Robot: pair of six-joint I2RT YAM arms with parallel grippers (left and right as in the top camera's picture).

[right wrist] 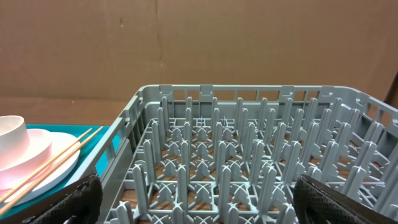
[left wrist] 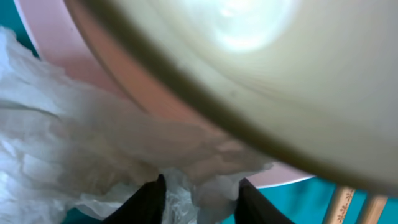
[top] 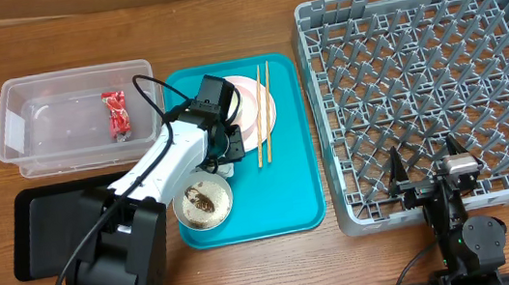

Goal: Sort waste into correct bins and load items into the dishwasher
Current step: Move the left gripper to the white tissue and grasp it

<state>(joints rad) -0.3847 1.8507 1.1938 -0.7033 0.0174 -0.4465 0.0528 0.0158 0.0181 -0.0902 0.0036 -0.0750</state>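
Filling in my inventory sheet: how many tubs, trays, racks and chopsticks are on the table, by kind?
Clear tub: 1
Black tray: 1
Teal tray: 1
Dish rack: 1
Chopsticks: 2
Total: 6

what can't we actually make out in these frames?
- Left wrist: a pale round thing fills the top, too close and blurred to name.
- Left wrist: left gripper straddles the napkin; napkin folds fill the gap, so grip unclear.
- Overhead: the left arm hides that gripper and part of the black tray.
- Overhead: scraps in the bowl too small to identify.
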